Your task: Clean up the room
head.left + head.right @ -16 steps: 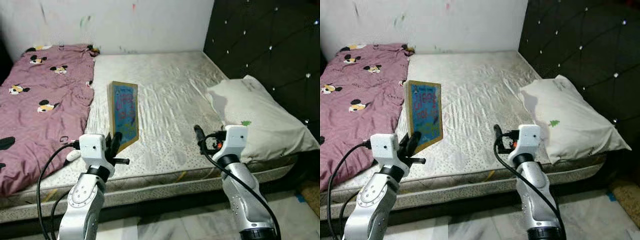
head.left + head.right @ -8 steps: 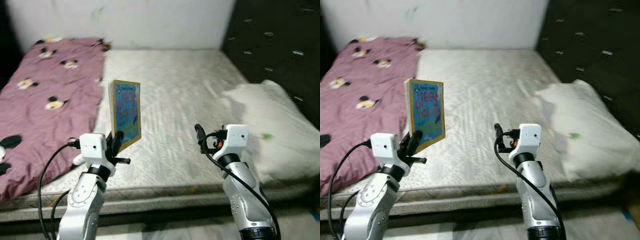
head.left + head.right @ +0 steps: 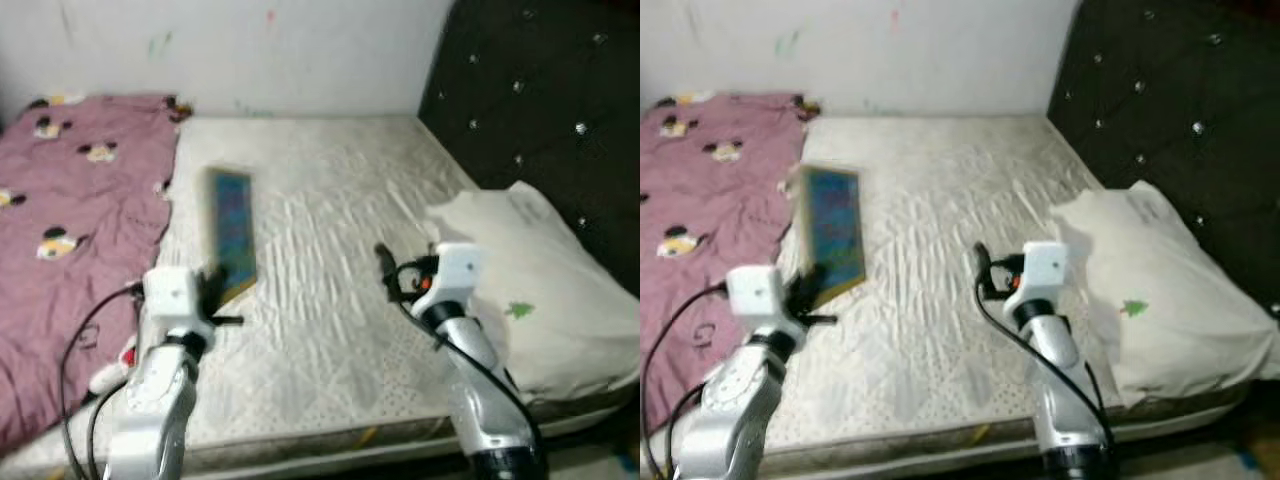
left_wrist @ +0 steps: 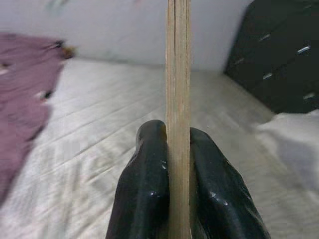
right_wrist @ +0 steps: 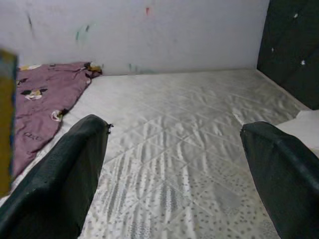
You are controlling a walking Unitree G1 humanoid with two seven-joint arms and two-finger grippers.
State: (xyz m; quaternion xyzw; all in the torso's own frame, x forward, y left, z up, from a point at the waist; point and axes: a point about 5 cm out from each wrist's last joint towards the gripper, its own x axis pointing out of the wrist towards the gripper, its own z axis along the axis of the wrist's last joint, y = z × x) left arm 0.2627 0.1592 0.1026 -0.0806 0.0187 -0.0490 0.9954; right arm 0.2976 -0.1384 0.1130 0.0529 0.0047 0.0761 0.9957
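Clamped by its lower corner in the left gripper above the mattress, the book looks stiff, light and liable to pivot; right gripper spread, empty

Home bedroom. Bare quilted mattress fills most of the space, set against a dark tufted headboard with shiny studs. White pillow by the headboard. Mauve cartoon-mouse blanket along one side. Pale wall marked with coloured scribbles.
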